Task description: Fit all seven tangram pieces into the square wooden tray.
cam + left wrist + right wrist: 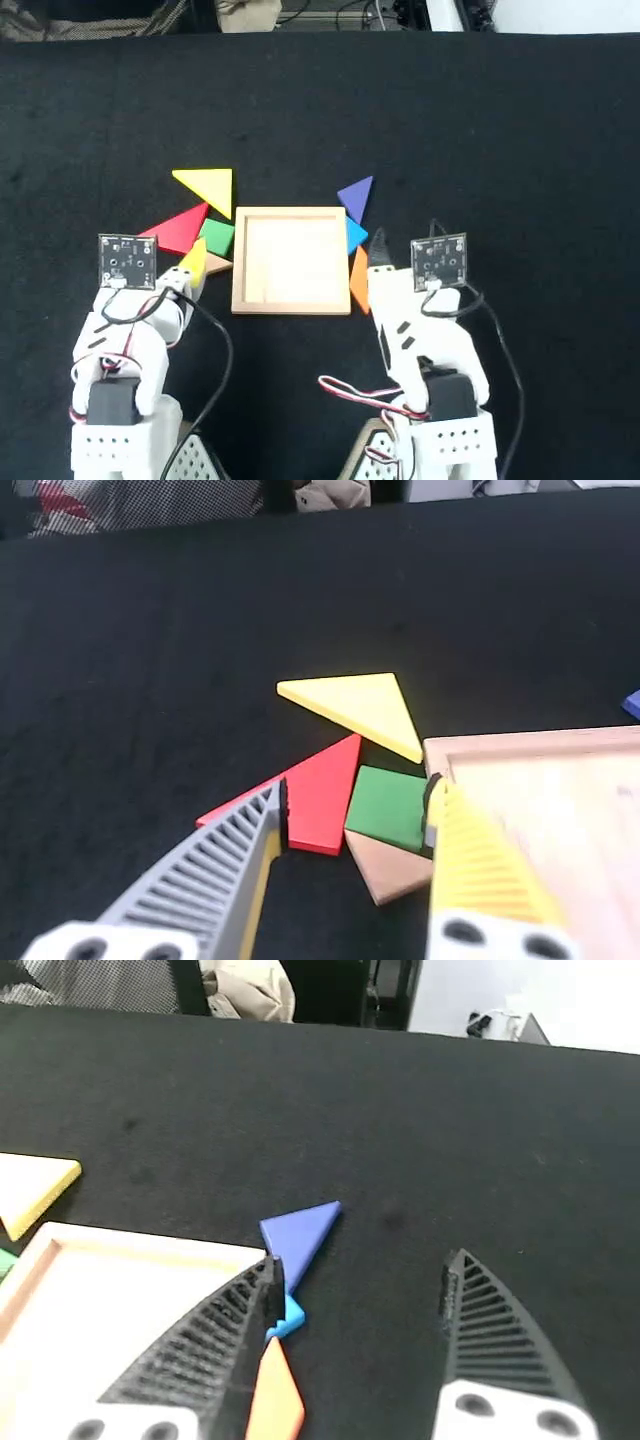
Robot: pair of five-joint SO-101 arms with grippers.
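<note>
Square wooden tray (291, 211) at the centre of the desk (500, 130), lying flat, its floor bare. The seven tangram pieces lie outside it in two groups.

Left group, four pieces:
- The yellow triangle (210, 186) lies with one corner at the tray's far left corner.
- The red triangle (178, 232) lies against the green square (218, 236).
- The green square sits just beside the left wall.
- The plain wooden triangle (217, 264) touches the green square's near side.

Right group, three pieces:
- The violet-blue triangle (357, 194) lies off the far right corner.
- The light blue piece (356, 236) lies beside the right wall.
- The orange piece (358, 282) lies beside the right wall, nearer the arms.

Left gripper (357, 795): jaws spread wide, holding nothing. The grey finger is over the red triangle's edge and the yellow finger (192, 262) is over the plain wooden triangle. Contact cannot be judged.

Right gripper (362, 1270): jaws likewise wide apart and empty. One black finger is above the tray's right wall by the light blue and orange pieces, the other over bare cloth.

The left arm (125, 350) and the right arm (430, 350) are the only two. They stand at the near edge and stretch forward, one on each side of the tray.

The desk is covered in black cloth. Beyond its far edge lies a pale bundle of fabric (245, 990).
</note>
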